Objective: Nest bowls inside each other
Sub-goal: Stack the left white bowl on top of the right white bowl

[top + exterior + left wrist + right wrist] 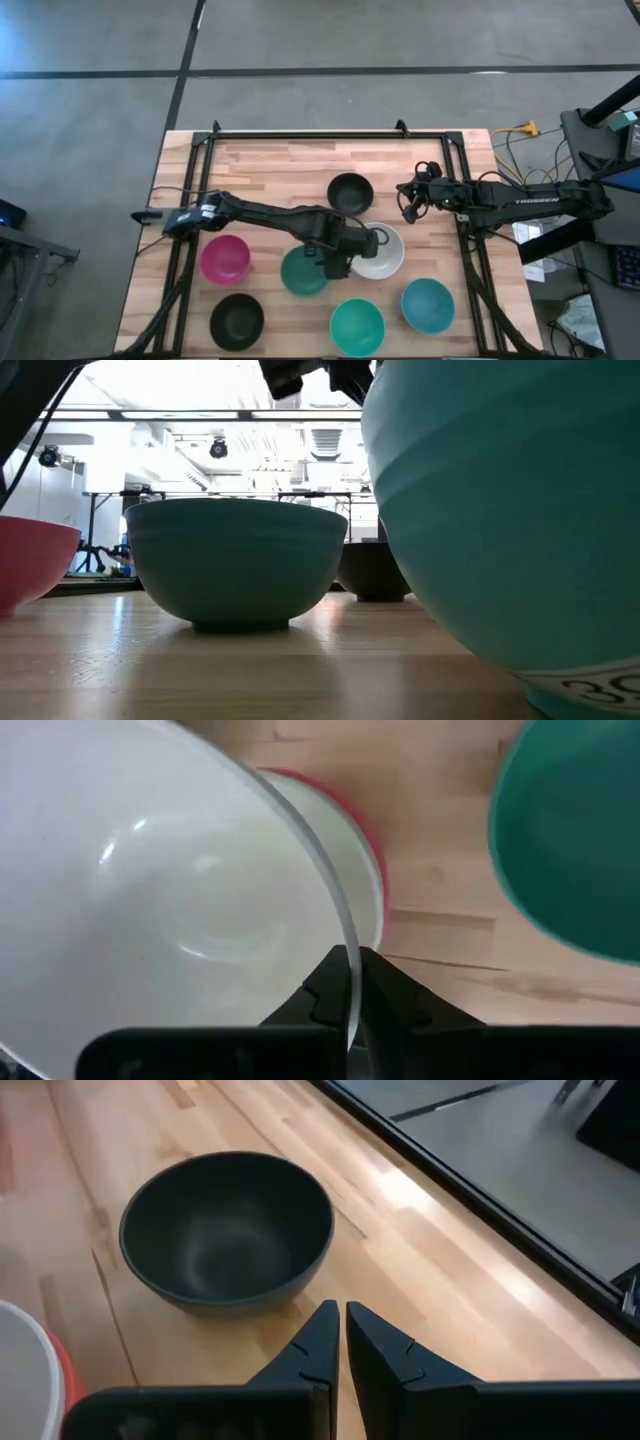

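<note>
My left gripper (366,243) reaches in from the table's left and is shut on a white bowl (385,252) at the table's middle. Under that bowl, the left wrist view shows a second white bowl (345,850) sitting inside a red-pink bowl (372,840). My right gripper (408,202) hovers shut, touching nothing, to the right of a black bowl (225,1230) that stands on its base. Also upright on the table are the magenta bowl (225,258), the dark teal bowl (300,272), another black bowl (237,320), the turquoise bowl (357,326) and the blue bowl (428,305). My left gripper pinches the white bowl's rim (350,982) on its left side, one finger inside the bowl and one outside. The fingers come from the table's left, slanting down. The bowl sits tilted over the white and red-pink stack. Whether it rests on that stack, I cannot tell.
A dark metal frame (330,135) runs along the table's far and side edges. Bare wood lies along the far side (270,165). In the low view the turquoise bowl (500,510) fills the right, with the dark teal bowl (235,560) at the centre.
</note>
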Controlling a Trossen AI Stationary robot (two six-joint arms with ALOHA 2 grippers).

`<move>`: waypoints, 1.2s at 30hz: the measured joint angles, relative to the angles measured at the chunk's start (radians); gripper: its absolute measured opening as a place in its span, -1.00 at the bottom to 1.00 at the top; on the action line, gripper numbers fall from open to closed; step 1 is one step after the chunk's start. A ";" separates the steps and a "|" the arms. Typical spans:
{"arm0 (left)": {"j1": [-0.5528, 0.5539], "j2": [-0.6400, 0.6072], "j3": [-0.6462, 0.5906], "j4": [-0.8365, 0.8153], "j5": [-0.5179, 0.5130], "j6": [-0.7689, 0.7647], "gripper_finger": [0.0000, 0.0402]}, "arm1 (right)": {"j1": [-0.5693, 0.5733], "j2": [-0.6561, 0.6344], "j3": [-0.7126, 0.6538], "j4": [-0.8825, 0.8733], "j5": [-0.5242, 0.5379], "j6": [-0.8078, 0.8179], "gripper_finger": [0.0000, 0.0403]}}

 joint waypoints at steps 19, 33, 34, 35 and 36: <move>0.034 0.109 -0.014 0.089 -0.021 0.049 -1.00 | 0.000 -0.007 -0.014 -0.002 0.000 0.022 -0.91; 0.039 0.126 -0.015 -0.025 -0.018 0.015 -1.00 | 0.000 -0.012 -0.014 -0.001 0.000 0.011 -0.91; 0.039 0.126 -0.016 -0.038 -0.016 0.014 -1.00 | 0.000 -0.012 -0.014 -0.001 0.000 0.011 -0.91; 0.039 0.125 -0.016 -0.050 -0.015 0.013 -1.00 | 0.000 -0.012 -0.014 -0.001 0.000 0.011 -0.91; 0.038 0.125 -0.017 -0.057 -0.014 0.001 -1.00 | 0.000 -0.012 -0.014 0.000 0.000 0.011 -0.91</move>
